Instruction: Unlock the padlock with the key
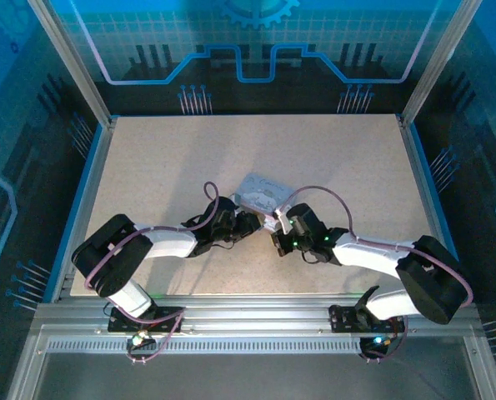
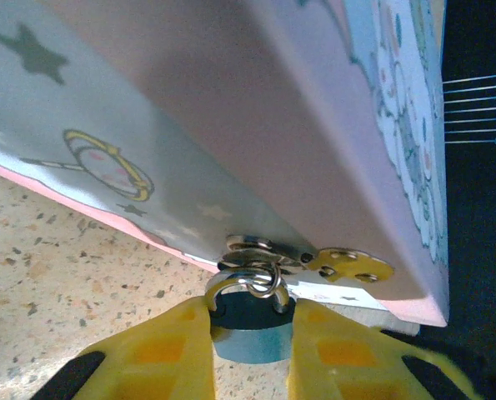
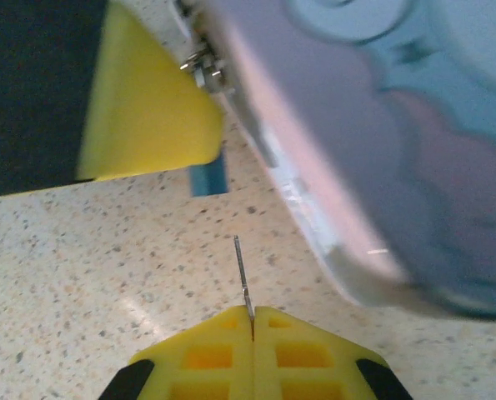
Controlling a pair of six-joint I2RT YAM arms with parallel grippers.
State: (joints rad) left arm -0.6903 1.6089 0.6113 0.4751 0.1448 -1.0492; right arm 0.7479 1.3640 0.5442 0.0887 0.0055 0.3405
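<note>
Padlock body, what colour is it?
Blue; the padlock shows best in the left wrist view.

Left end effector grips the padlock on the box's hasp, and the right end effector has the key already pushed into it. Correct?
Not quite: the key, pinched in the right end effector, is not in the padlock yet; the right wrist view shows its tip bare, short of it. The left end effector does grip the padlock.
</note>
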